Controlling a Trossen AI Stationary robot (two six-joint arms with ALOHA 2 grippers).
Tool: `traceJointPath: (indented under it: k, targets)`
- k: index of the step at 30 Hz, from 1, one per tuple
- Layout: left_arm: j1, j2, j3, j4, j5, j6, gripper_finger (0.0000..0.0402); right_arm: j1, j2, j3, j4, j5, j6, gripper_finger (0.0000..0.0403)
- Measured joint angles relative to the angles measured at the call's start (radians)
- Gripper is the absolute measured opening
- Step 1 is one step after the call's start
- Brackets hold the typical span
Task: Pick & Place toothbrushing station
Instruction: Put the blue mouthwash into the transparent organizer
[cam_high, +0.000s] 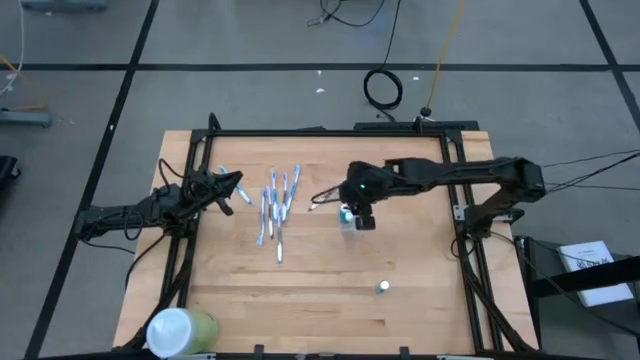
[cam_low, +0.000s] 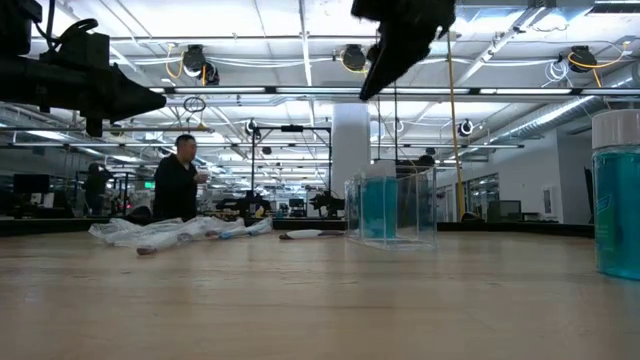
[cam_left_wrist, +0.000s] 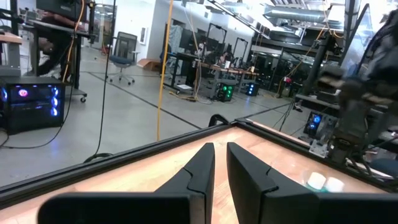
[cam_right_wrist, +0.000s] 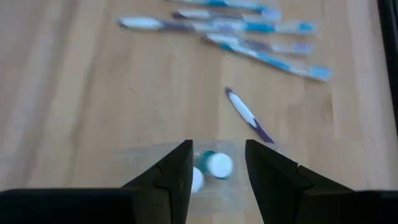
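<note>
The small clear plastic cup (cam_high: 346, 216) stands upright on the table's middle, with two white-capped tubes (cam_right_wrist: 211, 167) inside it; it also shows in the low view (cam_low: 390, 206). My right gripper (cam_right_wrist: 216, 155) is open and empty, well above the cup (cam_low: 400, 45). A third tube (cam_high: 383, 287) stands on the table nearer the front. Several blue-and-white toothbrushes (cam_high: 276, 205) lie flat left of the cup. The pinkish-purple brush (cam_right_wrist: 247, 116) lies between them and the cup. My left gripper (cam_left_wrist: 219, 158) hangs at the table's left, above the wood, its fingers all but together and empty.
A large pale-green cylindrical container (cam_high: 180, 330) stands at the table's front left corner. A black frame (cam_high: 330, 132) runs round the table's far and side edges. Bare wood lies right of the cup and along the front. A person (cam_low: 180, 180) stands in the room behind.
</note>
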Motion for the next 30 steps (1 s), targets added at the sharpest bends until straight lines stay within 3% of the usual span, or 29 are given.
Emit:
traceJointPath:
  k: [8, 20, 25, 30]
  targets:
    - [0.000, 0.000, 0.000, 0.000, 0.000, 0.000, 0.0047, 0.153, -0.086, 0.000, -0.024, 0.000, 0.082, 0.0141]
    - [0.000, 0.000, 0.000, 0.000, 0.000, 0.000, 0.0047, 0.435, -0.103, 0.000, -0.075, 0.001, 0.192, 0.0145]
    - [0.000, 0.000, 0.000, 0.000, 0.000, 0.000, 0.0047, 0.516, -0.073, 0.000, -0.045, 0.009, 0.278, 0.0184]
    - [0.000, 0.000, 0.000, 0.000, 0.000, 0.000, 0.0047, 0.566, -0.028, 0.000, -0.121, 0.058, 0.315, 0.0241]
